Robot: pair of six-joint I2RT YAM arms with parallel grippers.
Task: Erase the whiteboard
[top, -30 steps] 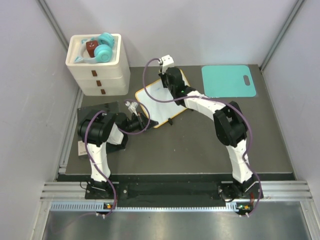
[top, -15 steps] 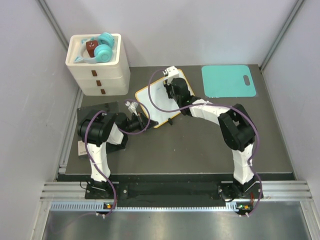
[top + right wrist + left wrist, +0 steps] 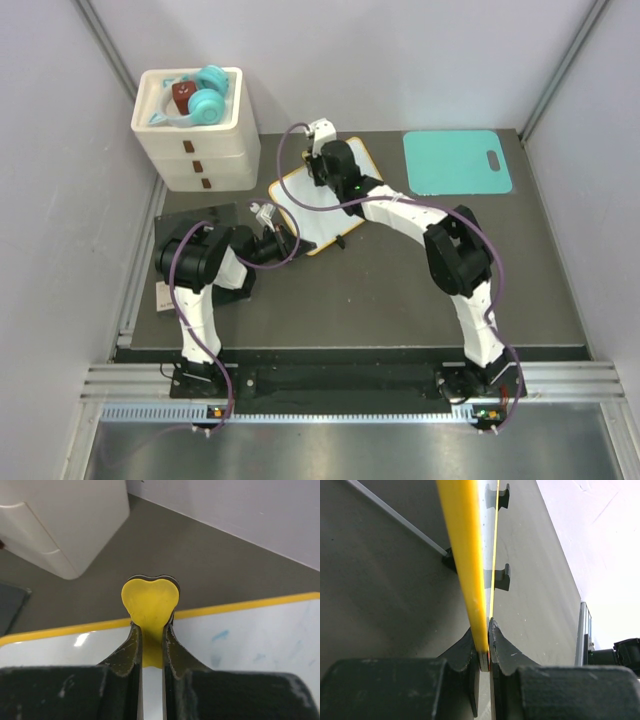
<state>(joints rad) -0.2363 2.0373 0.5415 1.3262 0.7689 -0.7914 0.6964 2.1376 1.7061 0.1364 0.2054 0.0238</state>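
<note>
The whiteboard (image 3: 303,205) lies tilted on the table, white with an orange-yellow frame. My left gripper (image 3: 286,238) is shut on its near-left frame edge. In the left wrist view the yellow frame (image 3: 465,555) runs edge-on between the closed fingers of the left gripper (image 3: 485,647). My right gripper (image 3: 318,168) is over the board's far-left part, shut on a yellow heart-shaped eraser (image 3: 150,602). In the right wrist view the eraser sits at the board's far frame edge. Faint blue smudges (image 3: 220,635) remain on the white surface (image 3: 260,645) to its right.
A white drawer unit (image 3: 197,150) with teal items on top stands at the back left. A teal mat (image 3: 457,161) with a handle hole lies at the back right. A black square pad (image 3: 200,214) lies under the left arm. Walls enclose three sides.
My right gripper with the eraser has swept leftward along the board's far part, after a short move toward the right corner. The left gripper has stayed clamped on the frame.
</note>
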